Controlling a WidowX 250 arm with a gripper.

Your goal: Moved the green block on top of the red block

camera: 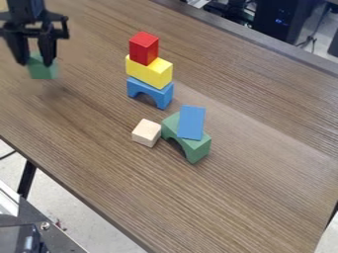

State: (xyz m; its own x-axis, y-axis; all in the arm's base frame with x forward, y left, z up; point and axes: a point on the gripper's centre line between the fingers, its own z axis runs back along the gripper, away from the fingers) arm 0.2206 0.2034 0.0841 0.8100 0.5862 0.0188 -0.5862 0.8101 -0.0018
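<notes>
A yellow rectangular block (153, 75) sits on a blue arch-shaped block (165, 95) toward the far side of a brown wood-grain table (264, 188). Nearer and to the right, a flat blue rectangular block (191, 122) rests on a green arch-shaped block (198, 148). Just left of that arch is a pale, natural-wood cube (146, 132). A black boxy case (282, 21) with small blue lights stands beyond the table's far right edge. Dark, metal-edged equipment (49, 236) occupies the near left corner.
</notes>
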